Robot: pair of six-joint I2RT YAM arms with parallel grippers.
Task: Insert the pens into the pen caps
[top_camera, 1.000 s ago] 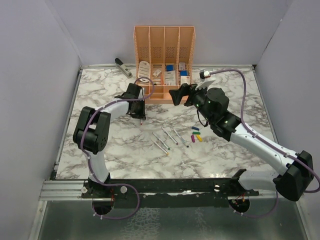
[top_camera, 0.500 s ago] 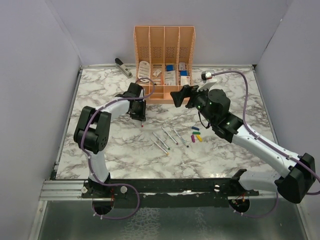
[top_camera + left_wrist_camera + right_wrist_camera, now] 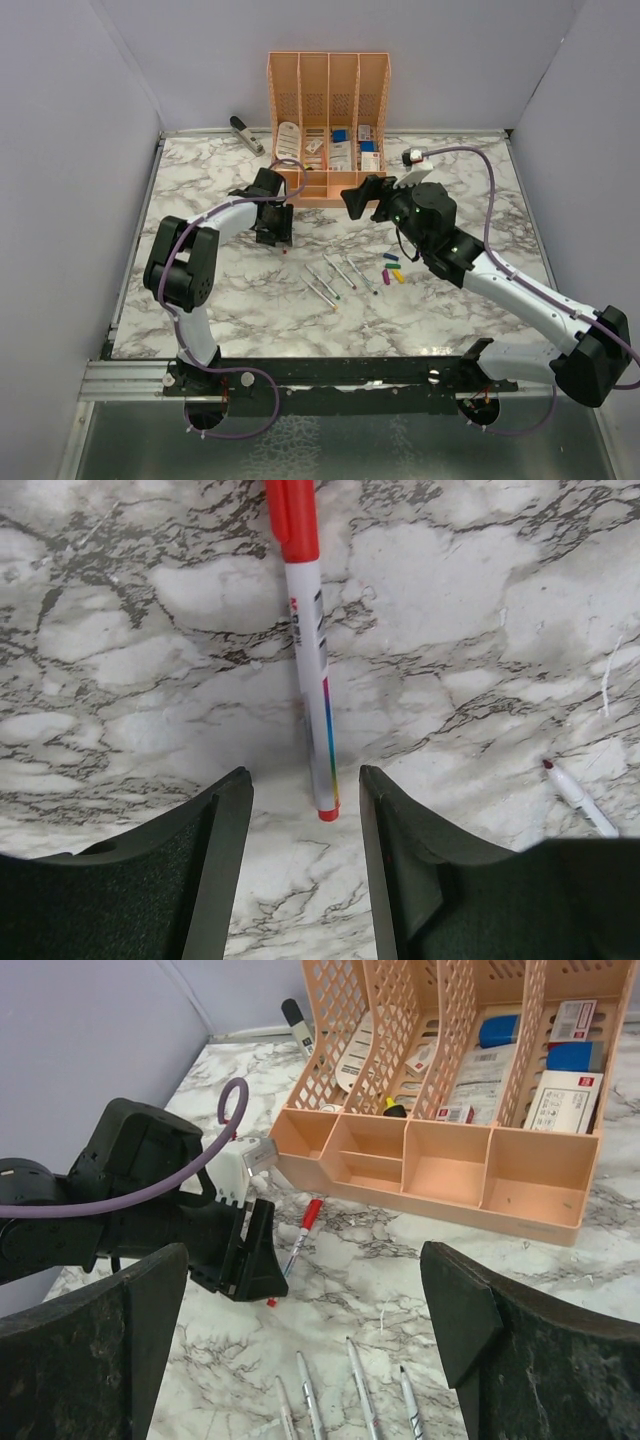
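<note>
Pen [image 3: 318, 680] released onto table [image 3: 120, 660]; L gripper [image 3: 303, 775] now apart, R gripper [image 3: 303, 1260] wide-open.

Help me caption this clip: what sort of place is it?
Probably a robot test cell: plain grey walls box in a marble-patterned table, left arm and right arm bolted at its near edge.

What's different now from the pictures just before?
The left tool opened and let go of the red-capped pen, which now lies on the marble table between its fingers. The right tool stayed wide open, and the other pens and caps did not move.
</note>
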